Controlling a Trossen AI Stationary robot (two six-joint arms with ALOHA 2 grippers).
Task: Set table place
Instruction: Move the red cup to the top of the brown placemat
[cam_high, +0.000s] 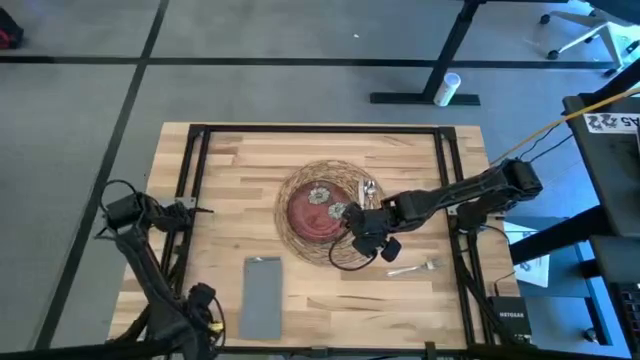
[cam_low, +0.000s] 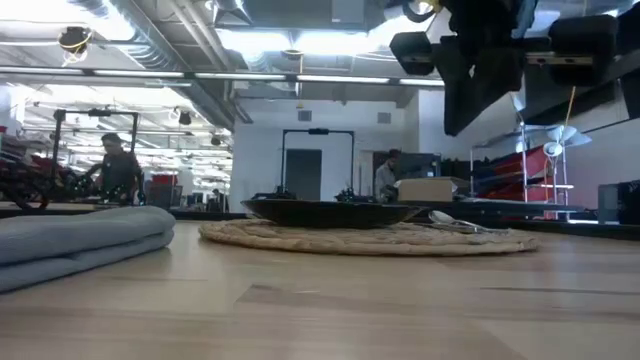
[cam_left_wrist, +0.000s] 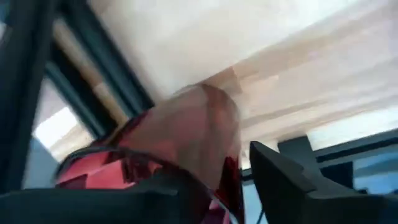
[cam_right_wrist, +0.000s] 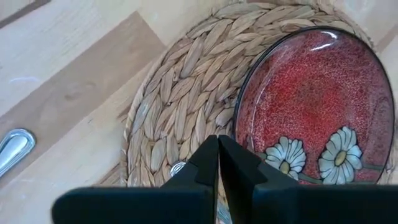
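My right gripper hangs over the near right edge of the woven mat, just beside the red plate, and its two dark fingers are pressed together with nothing between them. From my right wrist I look down past those closed fingers onto the braided straw and the plate's dark rim, with two pale daisies painted on the speckled red glaze. A bit of silver cutlery shows on the mat right by my fingertips, and the rounded end of another piece lies on the bare wood off to the side.

From above, the mat sits near the middle of the table with the plate on it, slightly toward the left of the mat. A spoon lies on the mat's right edge. A fork lies on the wood to the right of the mat, nearer the front edge. The gray napkin lies flat at the front of the table, left of the mat and close to it.

My left gripper waits low at the table's front left corner. Its wrist view is filled by a blurred red shape between its fingers, which looks like the cup, so it is closed around that.
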